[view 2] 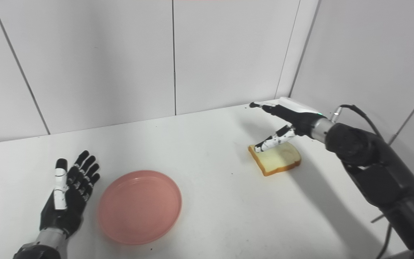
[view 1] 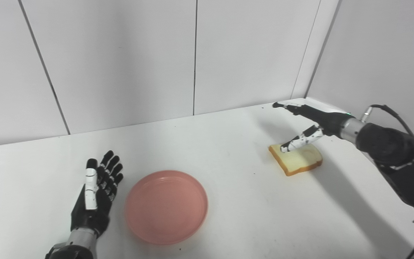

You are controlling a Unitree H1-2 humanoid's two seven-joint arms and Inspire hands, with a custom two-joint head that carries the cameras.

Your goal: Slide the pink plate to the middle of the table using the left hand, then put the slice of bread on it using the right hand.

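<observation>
Left eye view: bread under right hand (open).

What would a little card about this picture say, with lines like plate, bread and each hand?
plate: pink plate, nothing on it, on the table near the front
bread: one slice of bread lying flat, apart from the plate, toward the far right
left hand: left hand open, beside the plate, not holding it
right hand: right hand open over the bread, a fingertip at its top; no grip yet
</observation>
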